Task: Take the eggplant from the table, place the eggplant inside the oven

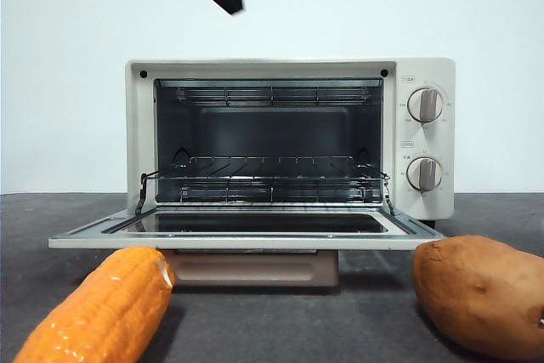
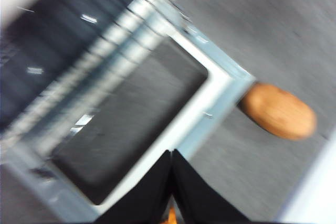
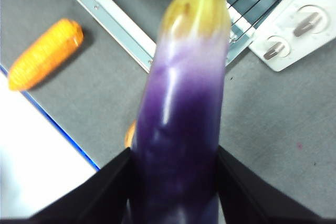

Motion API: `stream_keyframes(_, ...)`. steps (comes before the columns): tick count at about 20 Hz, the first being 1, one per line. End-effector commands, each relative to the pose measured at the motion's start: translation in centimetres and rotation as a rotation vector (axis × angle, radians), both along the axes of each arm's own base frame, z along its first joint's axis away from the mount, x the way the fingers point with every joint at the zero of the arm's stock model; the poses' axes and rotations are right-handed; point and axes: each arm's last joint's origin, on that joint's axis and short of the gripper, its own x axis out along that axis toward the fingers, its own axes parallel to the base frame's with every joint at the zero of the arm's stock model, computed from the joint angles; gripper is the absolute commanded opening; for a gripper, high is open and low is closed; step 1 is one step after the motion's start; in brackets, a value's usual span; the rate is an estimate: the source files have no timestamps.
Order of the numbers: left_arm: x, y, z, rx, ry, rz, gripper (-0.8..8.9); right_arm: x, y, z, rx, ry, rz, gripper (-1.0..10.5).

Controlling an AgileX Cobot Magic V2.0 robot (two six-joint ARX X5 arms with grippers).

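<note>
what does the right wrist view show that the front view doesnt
Only the right wrist view shows the eggplant, clamped between the right gripper jaws above the table. Only the front view shows the empty wire rack head-on. Both show the open oven, its door down, its two knobs, and the corn.

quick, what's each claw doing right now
Left claw: shut, holding nothing, above the oven door.
Right claw: shut on the eggplant, lifted above the table.
</note>
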Motion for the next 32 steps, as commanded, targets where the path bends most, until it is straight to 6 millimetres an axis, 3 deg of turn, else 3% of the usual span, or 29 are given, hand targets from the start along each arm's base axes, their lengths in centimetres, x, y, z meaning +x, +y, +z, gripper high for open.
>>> stream_keyframes(1, -0.4, 1.4, -0.7, -0.035, -0.040, 0.101, 0.06, 0.8, 1.6, 0.2, 0.001, -0.036, 0.051, 1.5)
stream_keyframes(9, -2.6, 10.3, -6.8, -0.183, -0.119, 0.434, 0.06, 5.3, 8.4, -2.8, -0.134, -0.085, 0.214, 1.5)
stream_keyframes(17, -1.8, 15.2, -11.2, -0.304, -0.008, 0.603, 0.06, 10.5, 14.6, -7.8, -0.345, -0.265, 0.264, 1.5)
stream_keyframes(21, -1.8, 16.3, -12.6, -0.330, 0.024, 0.641, 0.06, 13.3, 16.5, -9.9, -0.456, -0.407, 0.237, 1.5)
stream_keyframes(25, -1.9, 16.4, -12.7, -0.336, 0.030, 0.635, 0.06, 16.4, 18.2, -11.9, -0.464, -0.517, 0.182, 1.5)
stream_keyframes(32, -1.9, 16.3, -12.6, -0.345, 0.036, 0.623, 0.06, 19.2, 20.3, -16.7, -0.680, -0.605, 0.256, 1.7)
